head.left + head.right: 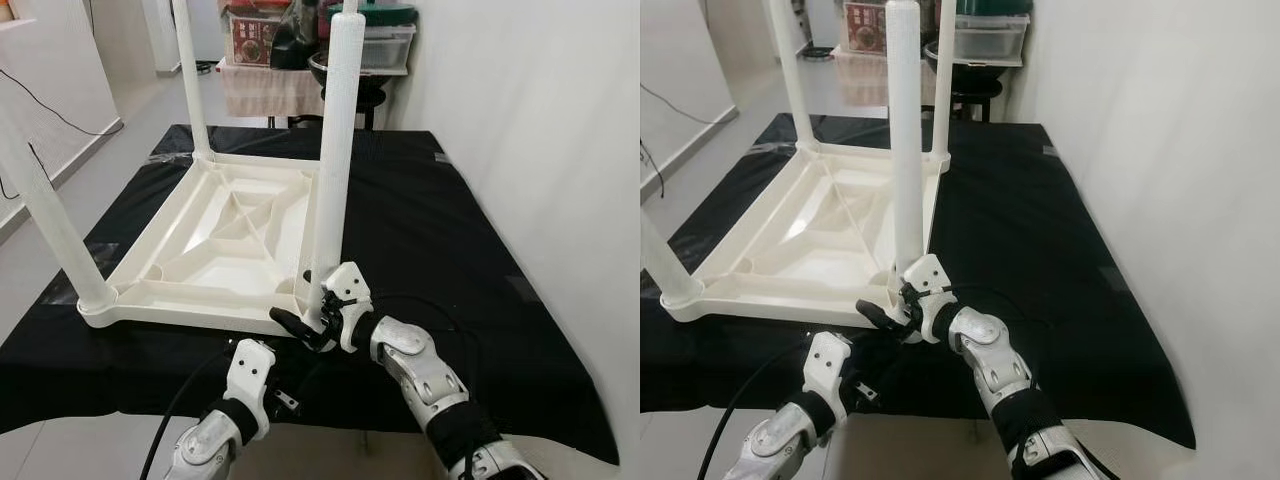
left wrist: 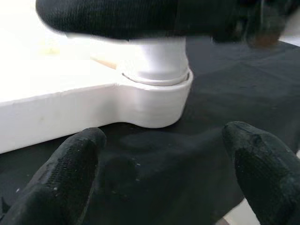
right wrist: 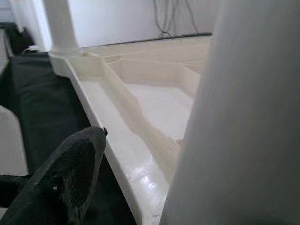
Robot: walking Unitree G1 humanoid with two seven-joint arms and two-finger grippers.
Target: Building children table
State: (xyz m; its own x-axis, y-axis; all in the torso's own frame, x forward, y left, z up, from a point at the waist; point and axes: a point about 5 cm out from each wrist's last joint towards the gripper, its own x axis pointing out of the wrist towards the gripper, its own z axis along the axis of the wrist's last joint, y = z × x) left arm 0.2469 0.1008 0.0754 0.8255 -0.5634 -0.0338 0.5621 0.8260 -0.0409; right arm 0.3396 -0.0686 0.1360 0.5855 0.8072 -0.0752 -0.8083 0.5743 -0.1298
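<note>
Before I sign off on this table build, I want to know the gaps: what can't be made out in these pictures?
- Leg seating: the right gripper covers where the near leg meets the upturned tabletop in the eye views.
- Leg tops: cut off in both eye views, except the near right leg's.
- Right gripper's far finger: the leg hides it in the right wrist view.
- Shelf items behind: too small to identify.

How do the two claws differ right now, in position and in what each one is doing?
The right claw is closed around the base of the near table leg; the left claw is open, holding nothing. The right claw is at the leg's socket; the left claw sits lower, short of the tabletop edge. Both point at that same corner.
</note>
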